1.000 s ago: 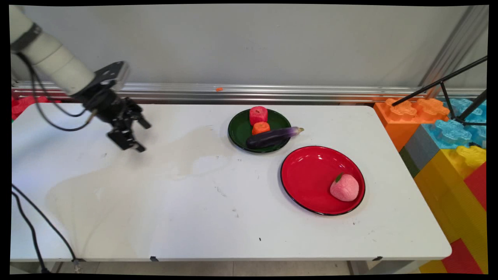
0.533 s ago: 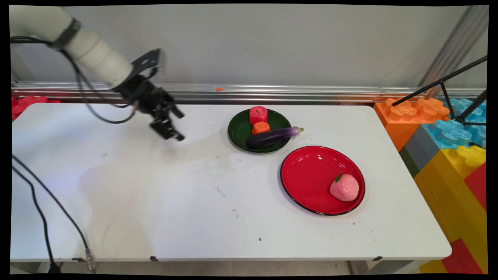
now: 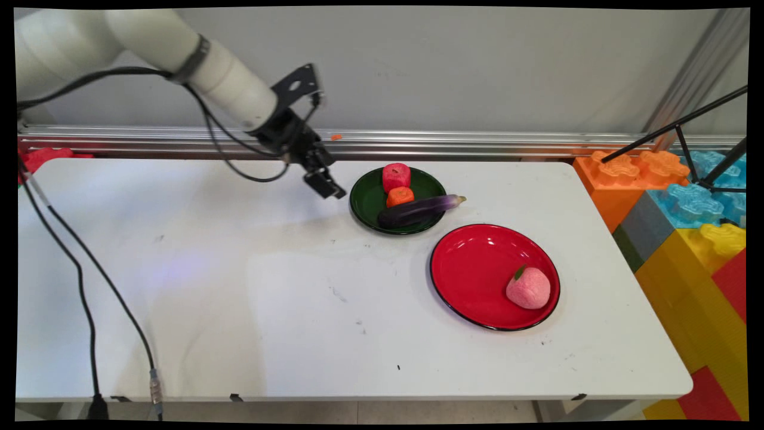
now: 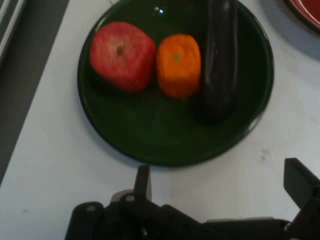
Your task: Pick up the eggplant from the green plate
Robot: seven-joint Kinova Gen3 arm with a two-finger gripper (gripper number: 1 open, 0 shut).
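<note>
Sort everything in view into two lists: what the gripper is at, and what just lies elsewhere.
At the gripper:
- gripper, open, beside the green plate's left rim
- green plate
- red fruit, orange and eggplant, all on that plate

Elsewhere:
- red plate holding a pink peach
- big toy blocks
- tripod

I see the gripper (image 3: pixel 332 190) hanging empty just left of the green plate (image 3: pixel 365 203) | plate holds red fruit (image 3: pixel 396 177), orange (image 3: pixel 400 196), eggplant (image 3: pixel 421 209) | red plate (image 3: pixel 471 275) with pink peach (image 3: pixel 528 288) nearer on the bench (image 3: pixel 298 310)
</note>
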